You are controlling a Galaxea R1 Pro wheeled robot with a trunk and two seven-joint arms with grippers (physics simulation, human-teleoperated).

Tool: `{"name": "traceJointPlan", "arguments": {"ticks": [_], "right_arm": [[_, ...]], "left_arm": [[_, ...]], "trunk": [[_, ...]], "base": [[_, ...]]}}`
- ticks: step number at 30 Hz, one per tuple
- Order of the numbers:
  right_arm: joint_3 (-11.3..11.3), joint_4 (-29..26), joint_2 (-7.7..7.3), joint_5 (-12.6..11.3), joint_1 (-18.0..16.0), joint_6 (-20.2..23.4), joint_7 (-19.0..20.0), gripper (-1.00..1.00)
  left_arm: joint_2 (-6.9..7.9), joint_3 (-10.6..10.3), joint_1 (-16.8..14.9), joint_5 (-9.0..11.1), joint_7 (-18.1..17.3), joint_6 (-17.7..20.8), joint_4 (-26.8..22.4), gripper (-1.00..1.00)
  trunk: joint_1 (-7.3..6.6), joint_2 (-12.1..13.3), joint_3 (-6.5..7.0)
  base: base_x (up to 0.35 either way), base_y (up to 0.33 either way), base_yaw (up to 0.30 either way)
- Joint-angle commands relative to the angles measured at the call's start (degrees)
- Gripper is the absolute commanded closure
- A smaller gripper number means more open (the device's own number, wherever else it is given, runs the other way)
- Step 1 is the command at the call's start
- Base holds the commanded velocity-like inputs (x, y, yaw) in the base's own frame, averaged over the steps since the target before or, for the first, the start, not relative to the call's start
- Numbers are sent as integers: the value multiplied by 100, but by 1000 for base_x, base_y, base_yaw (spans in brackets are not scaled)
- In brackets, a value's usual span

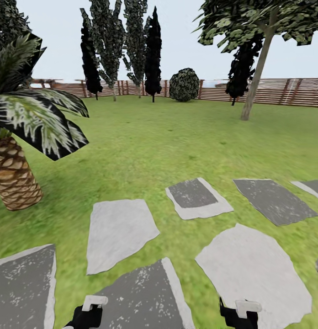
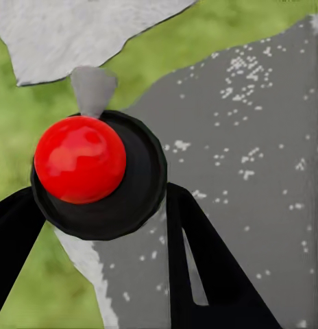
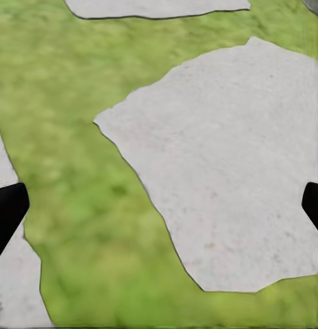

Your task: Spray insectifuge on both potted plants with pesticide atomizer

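Green lawn [image 1: 145, 137], flat, mottled; brown slatted wooden fence [image 1: 273, 91] at 12 o'clock. Scaly-trunked palm [image 1: 15, 176] at 9 o'clock. Irregular grey stepping slabs [image 1: 118, 233], matte, speckled, underfoot. Potted plants not in sight, so bearing from either gripper cannot be told; judgement: robot must turn to search.

Left gripper [image 2: 97, 226]: black fingers spread either side of red glossy ball on black disc [image 2: 80, 159], probably atomizer top; grip cannot be told.

Right gripper [image 3: 159, 205]: fingers wide apart, nothing held, over pale slab [image 3: 227, 164].
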Motion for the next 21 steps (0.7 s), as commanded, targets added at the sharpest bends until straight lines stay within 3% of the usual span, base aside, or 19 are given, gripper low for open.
{"name": "traceJointPlan", "arguments": {"ticks": [1, 21], "right_arm": [[2, 4, 1, 5, -4, -17, -15, -100], [2, 10, 1, 7, -4, -17, -15, -100]], "left_arm": [[0, 4, -2, -22, -15, -19, 2, 100], [5, 5, -2, -22, -15, -19, 5, 100]], "trunk": [[-1, -2, -5], [-1, -2, -5]], "base": [[0, 0, -266], [0, 0, -266]]}}
